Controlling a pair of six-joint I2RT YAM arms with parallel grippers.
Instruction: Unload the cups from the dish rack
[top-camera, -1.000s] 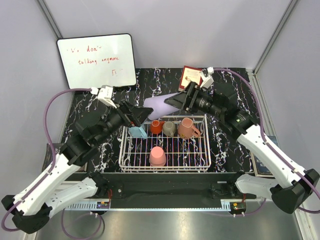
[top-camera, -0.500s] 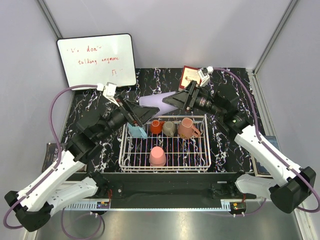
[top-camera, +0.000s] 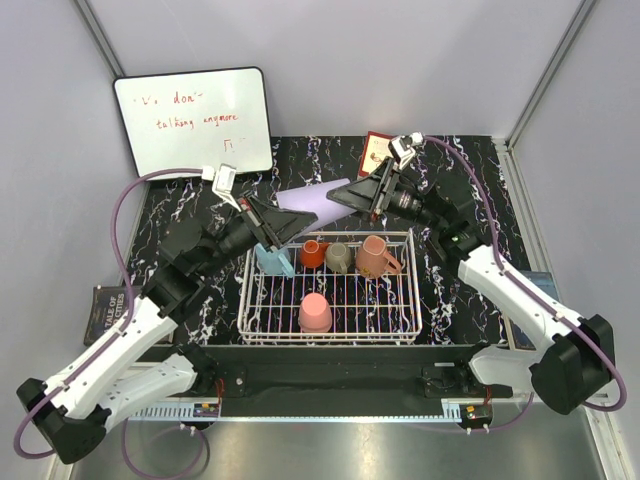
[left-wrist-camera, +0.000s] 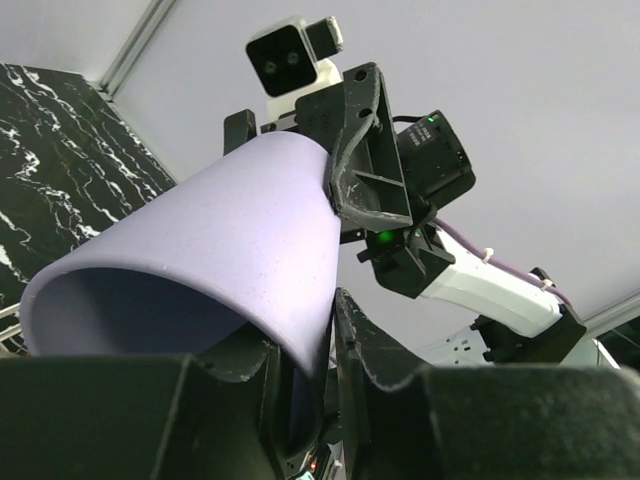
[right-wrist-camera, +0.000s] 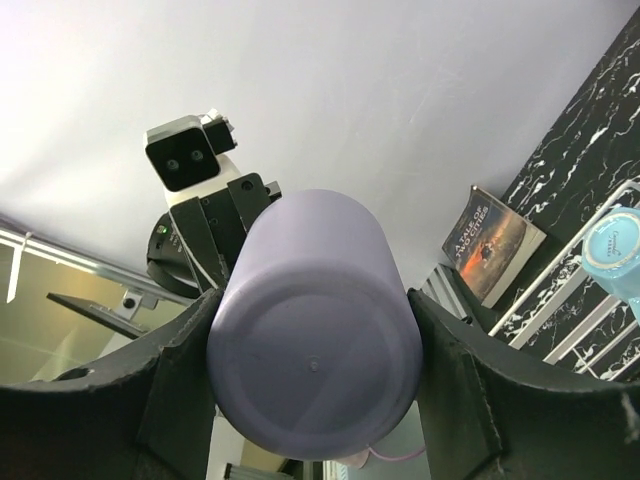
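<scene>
Bases of both arms sit along the near edge of the bench (top-camera: 330, 150), and just beyond them lies the dish rack (top-camera: 365, 300), a white wire basket on the black marbled top. A book (top-camera: 108, 305) lies off the rack's left side, and another book (top-camera: 525, 322) off its right. Inside the rack, a pink tumbler (top-camera: 315, 312) sits alone in the near half. Four mugs line the far side, from left to right a light blue mug (top-camera: 275, 262), an orange-red mug (top-camera: 312, 253), a grey-olive mug (top-camera: 338, 257) and a salmon-pink mug (top-camera: 375, 257). Above the rack's far rim, clear of the wires, the lavender tumbler (top-camera: 315, 200) hangs on its side in the air between the two arms. The left claw (left-wrist-camera: 310, 355) is drawn narrow on the tumbler's mouth, pinching the wall at the rim with one finger inside and one outside. The right claw (right-wrist-camera: 312, 350) grips the closed end, its fingers (right-wrist-camera: 180, 380) pressed against opposite sides of the body, the round base facing its own wrist camera. Farther back, a red-edged card (top-camera: 378, 150) rests near the bench's far edge, and a whiteboard (top-camera: 193, 120) with red writing leans at the far left.
</scene>
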